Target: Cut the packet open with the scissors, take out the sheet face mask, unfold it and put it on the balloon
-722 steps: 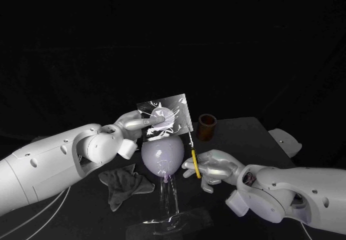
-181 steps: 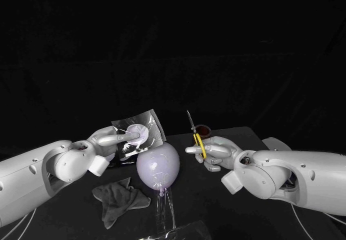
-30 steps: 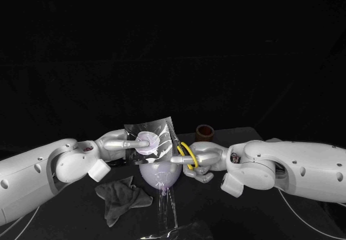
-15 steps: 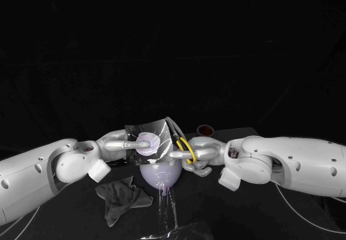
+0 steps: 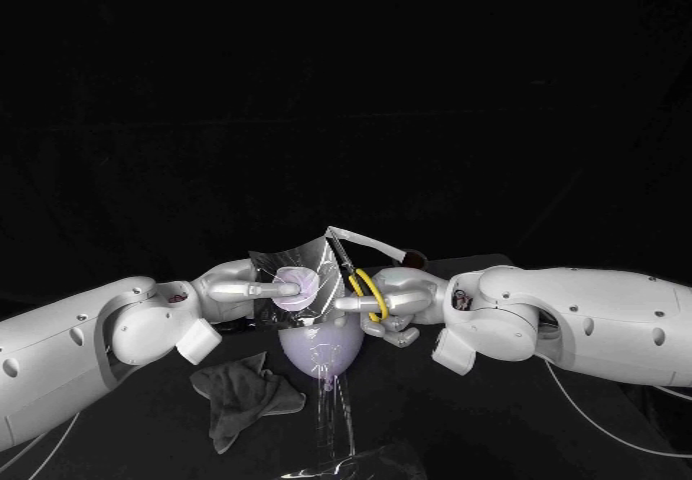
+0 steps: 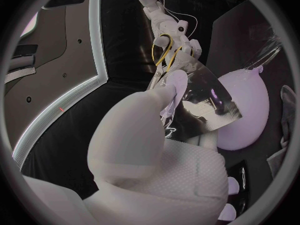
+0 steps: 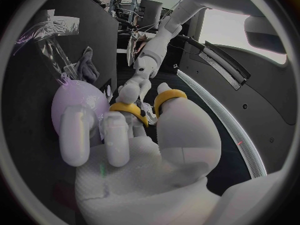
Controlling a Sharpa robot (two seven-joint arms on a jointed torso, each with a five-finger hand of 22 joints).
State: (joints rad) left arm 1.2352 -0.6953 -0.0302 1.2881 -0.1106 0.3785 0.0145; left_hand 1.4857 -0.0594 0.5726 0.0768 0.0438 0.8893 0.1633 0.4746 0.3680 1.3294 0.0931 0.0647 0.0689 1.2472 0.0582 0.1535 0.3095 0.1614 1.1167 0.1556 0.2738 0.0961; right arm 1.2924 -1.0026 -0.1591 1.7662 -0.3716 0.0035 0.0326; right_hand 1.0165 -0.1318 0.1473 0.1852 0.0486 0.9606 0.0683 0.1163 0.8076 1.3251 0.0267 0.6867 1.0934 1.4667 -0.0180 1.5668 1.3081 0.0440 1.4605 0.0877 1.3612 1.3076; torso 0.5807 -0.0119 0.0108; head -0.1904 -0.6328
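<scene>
My left hand (image 5: 245,290) pinches the shiny face-mask packet (image 5: 303,278) upright above the pale purple balloon (image 5: 320,350). My right hand (image 5: 397,300) grips the yellow-handled scissors (image 5: 368,292), whose blades reach up along the packet's right edge. A thin strip (image 5: 369,243) curls away from the packet's top corner toward the right. In the left wrist view the packet (image 6: 203,97) sits at my left hand's fingertips (image 6: 175,82), with the scissors (image 6: 164,55) just beyond and the balloon (image 6: 247,110) beside it. The right wrist view shows the scissors' handles (image 7: 167,97) over my right hand (image 7: 137,155), near the balloon (image 7: 75,102).
The balloon is held by clear tape (image 5: 335,420) at the table's front. A grey cloth (image 5: 242,390) lies to its left. A brown cup (image 5: 415,257) peeks out behind my right hand. The cloth (image 7: 87,67) also appears past the balloon in the right wrist view.
My right hand has moved left and the scissors' blades have run up the packet's right edge. A thin strip now curls off the packet's top corner.
</scene>
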